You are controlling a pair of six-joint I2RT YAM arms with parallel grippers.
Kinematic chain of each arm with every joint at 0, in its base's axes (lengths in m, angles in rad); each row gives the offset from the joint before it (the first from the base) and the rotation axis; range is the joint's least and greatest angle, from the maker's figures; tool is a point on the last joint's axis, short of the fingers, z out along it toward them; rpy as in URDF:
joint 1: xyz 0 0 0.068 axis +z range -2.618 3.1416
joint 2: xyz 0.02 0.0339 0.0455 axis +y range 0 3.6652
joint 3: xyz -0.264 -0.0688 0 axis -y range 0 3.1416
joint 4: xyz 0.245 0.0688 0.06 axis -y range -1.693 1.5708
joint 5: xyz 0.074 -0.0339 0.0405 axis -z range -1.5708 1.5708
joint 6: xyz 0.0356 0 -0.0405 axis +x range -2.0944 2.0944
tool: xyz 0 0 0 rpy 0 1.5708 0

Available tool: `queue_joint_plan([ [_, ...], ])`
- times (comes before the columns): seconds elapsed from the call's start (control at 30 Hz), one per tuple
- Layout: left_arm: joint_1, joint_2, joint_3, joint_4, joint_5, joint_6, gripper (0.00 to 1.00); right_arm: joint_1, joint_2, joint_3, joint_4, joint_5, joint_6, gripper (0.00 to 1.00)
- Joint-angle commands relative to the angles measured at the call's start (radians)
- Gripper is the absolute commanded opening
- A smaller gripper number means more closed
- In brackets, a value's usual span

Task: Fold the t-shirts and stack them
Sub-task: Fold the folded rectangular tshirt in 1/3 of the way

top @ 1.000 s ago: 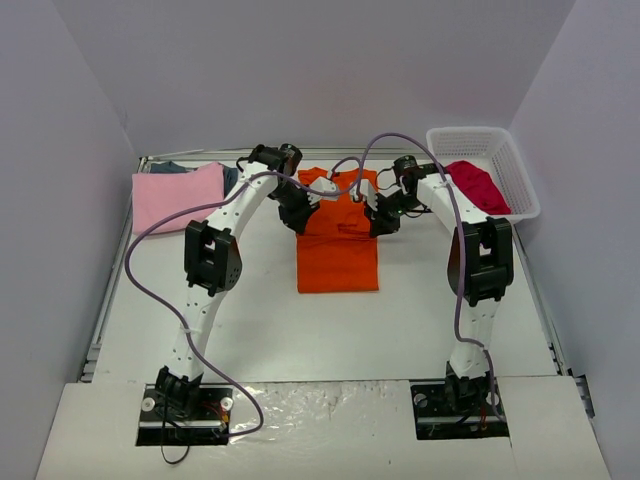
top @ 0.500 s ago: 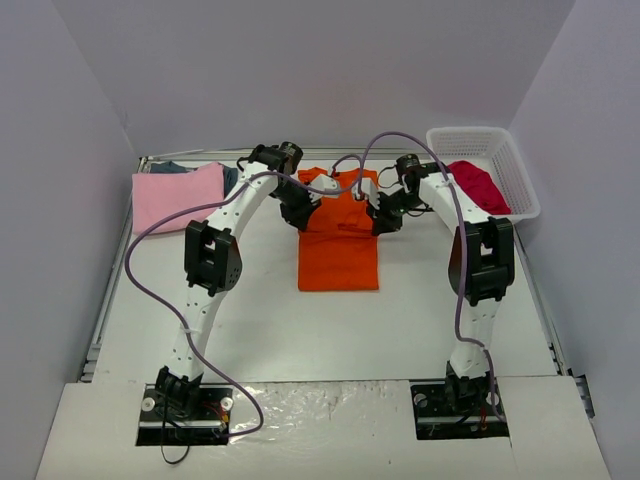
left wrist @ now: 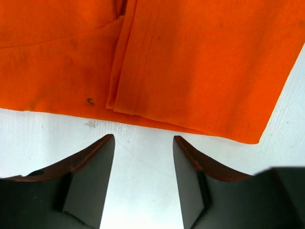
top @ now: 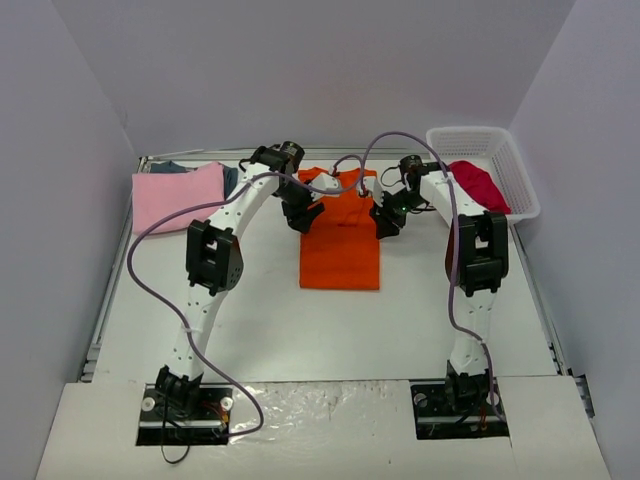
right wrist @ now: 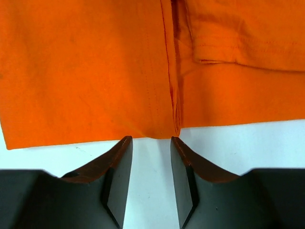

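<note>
A bright orange cloth t-shirt [top: 340, 245] lies folded into a narrow upright rectangle at the centre of the white table [top: 260, 320] in the top view. Its collar end is toward the upper edge of the frame, between the two arms.

The left gripper [top: 303, 216] sits at the shirt's upper left edge and the right gripper [top: 386, 222] at its upper right edge, one on each side of the cloth.

In the left wrist view the left gripper [left wrist: 143, 140] has its dark fingers parted to a moderate gap. Only bare table shows between them, and they hold nothing. The orange shirt [left wrist: 190, 62] fills the upper half of that frame. Its near edge runs just beyond the fingertips, clear of them, and a folded-over flap edge runs down the upper left.

In the right wrist view the right gripper [right wrist: 150, 140] is parted more narrowly, again with only white table in the gap. The orange shirt [right wrist: 86, 71] covers the upper part of that frame. Its edge ends right at the fingertips, and a fold line runs down toward the gap. Whether cloth and fingers touch cannot be told.

At the upper left of the top view a light pink t-shirt [top: 178, 196] lies folded over a dark blue-grey t-shirt [top: 232, 178]. At the upper right a crimson red t-shirt [top: 477, 186] is heaped in a white plastic lattice basket [top: 522, 180].
</note>
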Motion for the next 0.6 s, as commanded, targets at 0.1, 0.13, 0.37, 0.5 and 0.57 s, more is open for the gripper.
queue_joint_plan([
  [0.1, -0.006, -0.107, 0.002, 0.044, -0.023, 0.002, 0.54, 0.006, -0.057, 0.035, -0.034, 0.035, 0.037, 0.38],
  [0.13, -0.007, -0.125, -0.005, 0.048, -0.026, 0.000, 0.55, 0.006, -0.081, 0.035, -0.034, 0.034, 0.041, 0.38],
  [0.37, -0.049, -0.446, -0.377, 0.263, -0.060, -0.029, 0.56, 0.006, -0.267, -0.058, -0.032, -0.035, 0.087, 0.38],
  [0.5, -0.124, -0.624, -0.796, 0.435, -0.201, -0.035, 0.56, 0.006, -0.426, -0.282, -0.020, -0.075, 0.095, 0.37],
  [0.57, -0.180, -0.716, -0.921, 0.540, -0.262, -0.046, 0.56, 0.005, -0.476, -0.356, -0.008, -0.078, 0.107, 0.36],
])
